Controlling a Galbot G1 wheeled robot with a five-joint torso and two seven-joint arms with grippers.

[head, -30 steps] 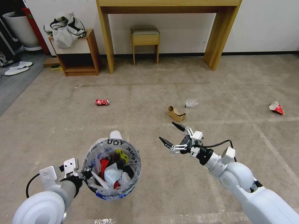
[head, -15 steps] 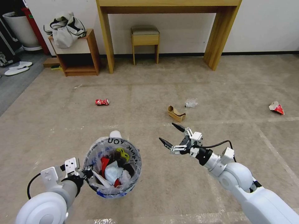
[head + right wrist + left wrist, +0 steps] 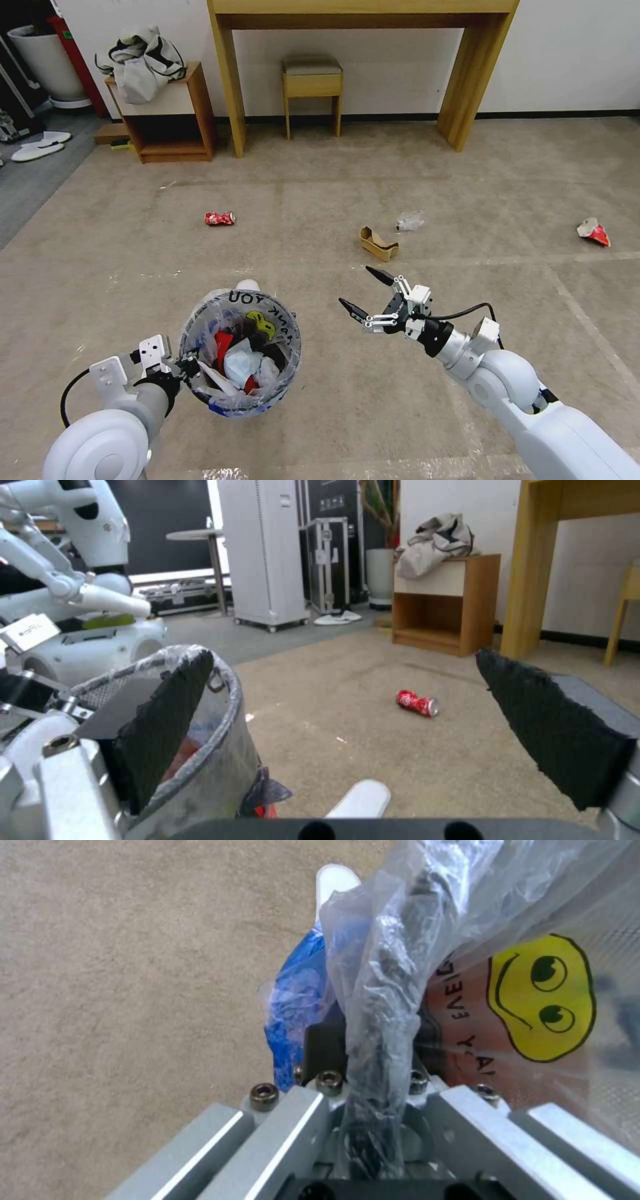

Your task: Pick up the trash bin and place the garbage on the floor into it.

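Note:
My left gripper (image 3: 185, 371) is shut on the left rim of the trash bin (image 3: 241, 353). The bin hangs above the floor (image 3: 133, 267), its clear bag holding several litter pieces. In the left wrist view the fingers (image 3: 325, 1045) pinch the bagged rim (image 3: 380, 990). My right gripper (image 3: 353, 285) is open and empty, to the right of the bin. Garbage lies on the carpet: a white slipper (image 3: 248, 285) just behind the bin, a red can (image 3: 219, 218), a cardboard scrap (image 3: 378, 243), a plastic wad (image 3: 409, 221) and a red wrapper (image 3: 593, 231). The right wrist view shows the bin (image 3: 223, 730), can (image 3: 417, 702) and slipper (image 3: 360, 800).
A wooden desk (image 3: 230, 80) with a stool (image 3: 311, 80) under it stands against the far wall. A low cabinet (image 3: 170, 117) with a bag on top is to its left. A white planter (image 3: 47, 63) and a pair of slippers (image 3: 37, 145) sit on grey flooring, far left.
The bin in my left gripper has edged slightly forward and now covers more of the white slipper. The right gripper has hardly moved and stays open.

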